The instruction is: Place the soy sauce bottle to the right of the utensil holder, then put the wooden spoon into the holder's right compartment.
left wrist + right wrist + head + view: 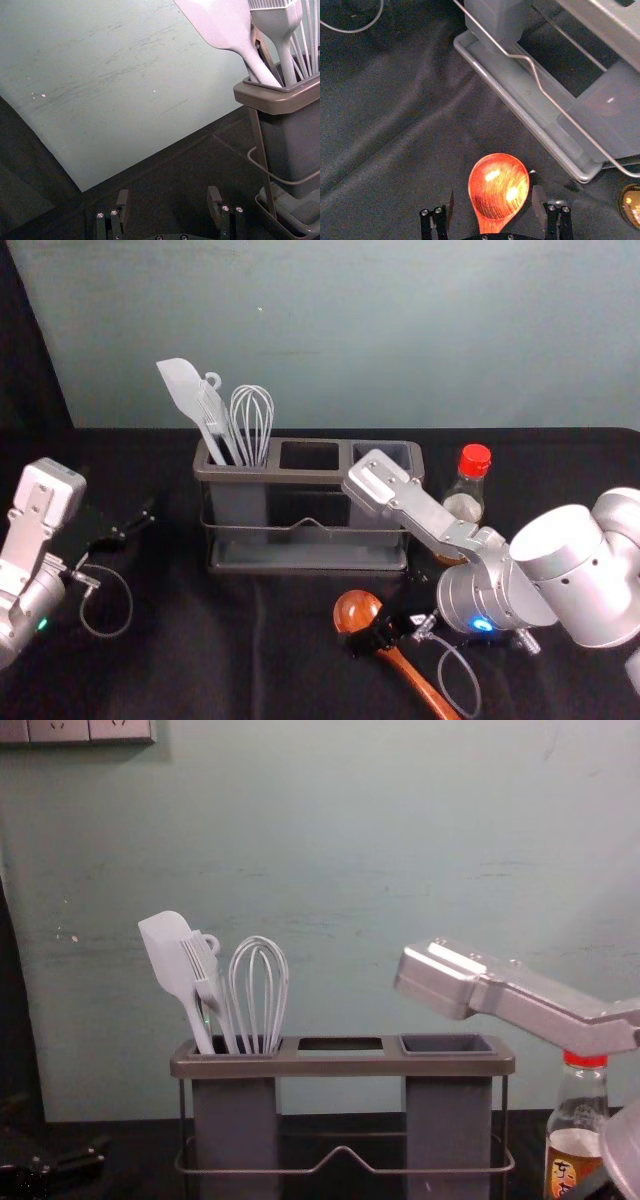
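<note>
Look just right of the grey, brown-rimmed utensil holder (320, 477) for the clear glass soy sauce bottle with a red cap (465, 502), upright and ungripped, likely set there to satisfy the first placing. Find the glossy brown wooden spoon (356, 611) on the black cloth (250, 640) in front of the holder. See the right gripper (493, 197) at the spoon, with fingers apart on either side, clamped on nothing: probably so placed to pinch near the bowl and leave the handle free to enter the grey right compartment (447, 1044) first. Lift clear of the rim, then turn the handle down; beware of slipping on the rounded bowl. Note the white spatula (165, 955) and whisk (258, 985) in the left compartment (235, 1120). Spot the left gripper (168, 192) left of the holder, also spread apart, presumably kept aside to avoid crowding
</note>
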{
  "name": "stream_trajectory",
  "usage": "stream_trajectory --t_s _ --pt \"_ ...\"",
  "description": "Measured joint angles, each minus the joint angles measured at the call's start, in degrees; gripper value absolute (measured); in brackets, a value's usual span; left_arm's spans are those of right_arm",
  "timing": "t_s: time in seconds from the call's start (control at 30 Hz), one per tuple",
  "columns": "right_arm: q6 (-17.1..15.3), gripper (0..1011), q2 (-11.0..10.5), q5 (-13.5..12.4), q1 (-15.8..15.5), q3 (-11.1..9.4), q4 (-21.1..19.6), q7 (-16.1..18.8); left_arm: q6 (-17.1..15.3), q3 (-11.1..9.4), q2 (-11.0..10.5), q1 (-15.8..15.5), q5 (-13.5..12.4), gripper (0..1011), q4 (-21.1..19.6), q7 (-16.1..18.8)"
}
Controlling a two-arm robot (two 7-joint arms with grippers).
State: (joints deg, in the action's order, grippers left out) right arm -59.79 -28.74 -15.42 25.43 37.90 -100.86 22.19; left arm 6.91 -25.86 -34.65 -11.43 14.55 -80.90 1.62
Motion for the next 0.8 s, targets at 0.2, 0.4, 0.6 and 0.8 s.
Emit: stream_trajectory --t_s 0.2,0.4,0.6,0.8 --pt "-0.15 1004 1.3 0.85 0.12 0.25 1.46 0.26 0.0 0.0 0.0 0.0 0.0 1011 0.0 0.0" --pt "-0.12 1004 2.17 1.67 0.05 0.2 2.75 0.41 0.0 0.0 0.0 0.0 0.0 1012 0.0 0.0" --pt "-0.02 1004 2.74 2.57 -0.06 0.06 3.51 0.6 0.0 0.0 0.0 0.0 0.0 1011 0.0 0.0" --pt "-0.06 1004 3.24 3.28 -0.32 -0.35 4.07 0.73 0.0 0.0 0.0 0.0 0.0 1011 0.0 0.0"
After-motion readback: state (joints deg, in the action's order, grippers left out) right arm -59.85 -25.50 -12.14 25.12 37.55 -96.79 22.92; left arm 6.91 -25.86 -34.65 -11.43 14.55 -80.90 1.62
